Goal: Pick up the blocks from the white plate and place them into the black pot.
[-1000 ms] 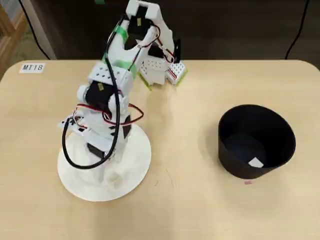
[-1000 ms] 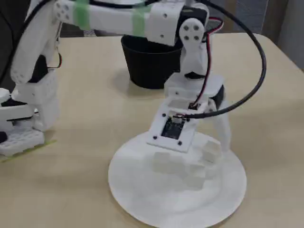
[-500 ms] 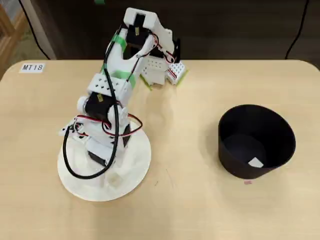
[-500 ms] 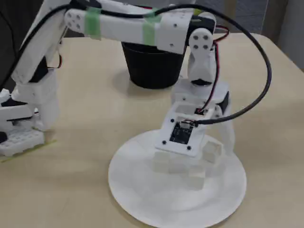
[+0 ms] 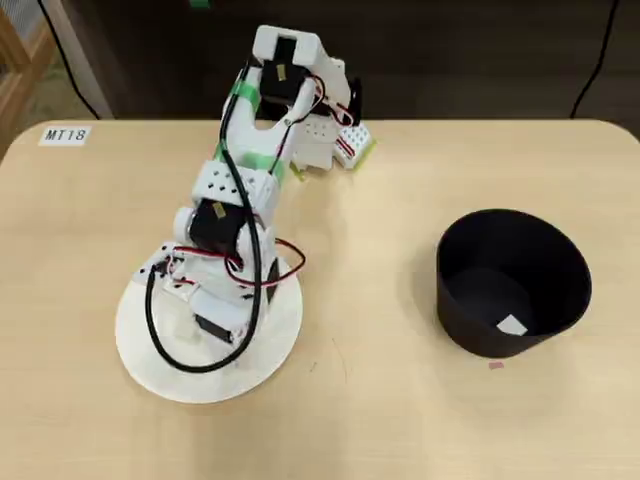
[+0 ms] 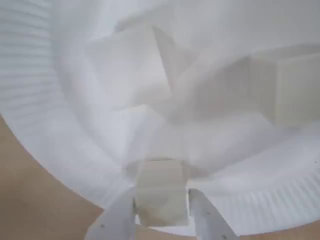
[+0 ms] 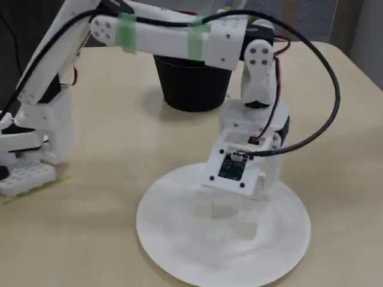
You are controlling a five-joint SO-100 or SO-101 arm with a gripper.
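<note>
far left of the overhead view there's a little label point(image 5: 66, 134) stuck on the wooden table point(image 5: 400, 420), reads something like mt18. next over is the white plate point(image 5: 140, 350), sitting left of centre w/ the arm point(image 5: 245, 170) reaching down over it from its base at the back edge, green tape on the upper link, black + red cables looping round the wrist. the arm covers most of the plate from above so can't count the blocks there. in the wrist view the gripper point(image 6: 161, 212) is pinching one block point(image 6: 160, 192) betw its two white fingers point(image 6: 117, 217), right near the ribbed rim of the plate, table showing just past the rim. further in on the plate there's a second block point(image 6: 127, 65) upper left and a third block point(image 6: 295, 90) off to the right edge, both kinda blurry and washed out white on white. in the fixed view the gripper's down low over the back right edge of the plate, faint cube shapes under it, hard to make out. well apart to the right in the overhead view is the black pot point(image 5: 560, 310), upright, w/ one block in the pot point(image 5: 511, 325) lying on the bottom near the front wall. tiny pinkish speck point(image 5: 495, 365) on the table just in front of the pot.
</note>
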